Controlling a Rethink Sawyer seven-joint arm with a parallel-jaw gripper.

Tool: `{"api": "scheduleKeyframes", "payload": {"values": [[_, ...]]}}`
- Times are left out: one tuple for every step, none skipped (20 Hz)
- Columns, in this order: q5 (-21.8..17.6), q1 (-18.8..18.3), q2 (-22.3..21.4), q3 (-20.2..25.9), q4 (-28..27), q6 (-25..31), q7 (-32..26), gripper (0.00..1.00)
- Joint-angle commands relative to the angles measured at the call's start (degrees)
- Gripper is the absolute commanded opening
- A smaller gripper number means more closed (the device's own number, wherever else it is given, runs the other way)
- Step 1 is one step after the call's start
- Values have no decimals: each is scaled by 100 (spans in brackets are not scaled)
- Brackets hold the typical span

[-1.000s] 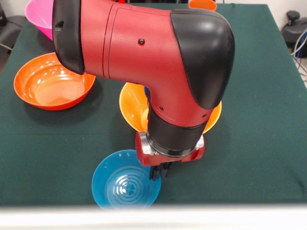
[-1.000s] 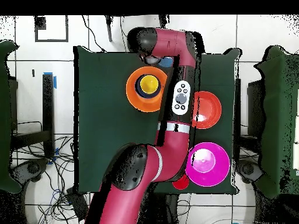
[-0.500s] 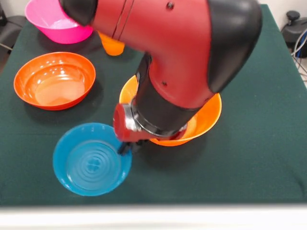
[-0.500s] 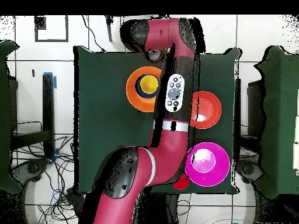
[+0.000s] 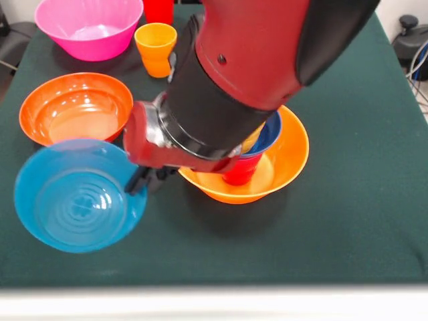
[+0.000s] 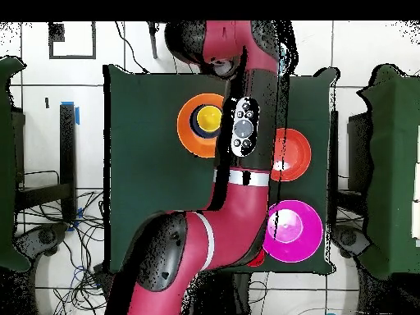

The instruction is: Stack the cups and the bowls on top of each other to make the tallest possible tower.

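Note:
In the front view my gripper [image 5: 138, 180] is shut on the right rim of the light blue bowl [image 5: 73, 197] and holds it tilted above the table's near left. To its right stands the tower: the big yellow-orange bowl [image 5: 284, 164] holds a red cup [image 5: 241, 170], with the small dark blue bowl [image 5: 269, 132] on top and a yellow cup partly behind my arm. In the overhead view the tower's base bowl [image 6: 190, 131] shows with the yellow cup [image 6: 207, 119] at its centre. My arm hides the gripper and the blue bowl there.
The wide orange-red bowl [image 5: 75, 110] [image 6: 294, 154] sits at the left. The pink bowl [image 5: 90, 27] [image 6: 292, 231], an orange cup [image 5: 155, 48] and a red cup [image 5: 158, 9] stand at the far left. My arm hangs low over the table's middle.
The gripper has carried the light blue bowl from the near middle to the left and up off the table. The arm has swung aside and uncovered the tower.

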Motion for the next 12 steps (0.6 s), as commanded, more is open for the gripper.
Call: {"api": "scheduleKeyframes", "payload": {"values": [[-106, 0, -321, -340, 756, 344, -723, 0], [-41, -13, -354, -396, 811, 338, -650, 0], [121, -51, -392, -428, 915, 355, -525, 0], [282, -90, -430, -459, 1019, 372, -400, 0], [553, -152, -532, -551, 1271, 413, -332, 0], [832, -207, -653, -623, 1534, 500, -260, 0], [1086, -254, -793, -699, 1792, 482, -172, 0], [1340, -300, -932, -774, 2051, 464, -84, 0], [1554, -338, -1081, -873, 2312, 451, 21, 0], [1745, -361, -1213, -948, 2521, 433, 120, 0], [1971, -390, -1371, -1032, 2790, 482, 237, 0], [2188, -416, -1510, -1087, 3025, 444, 373, 0]]}}
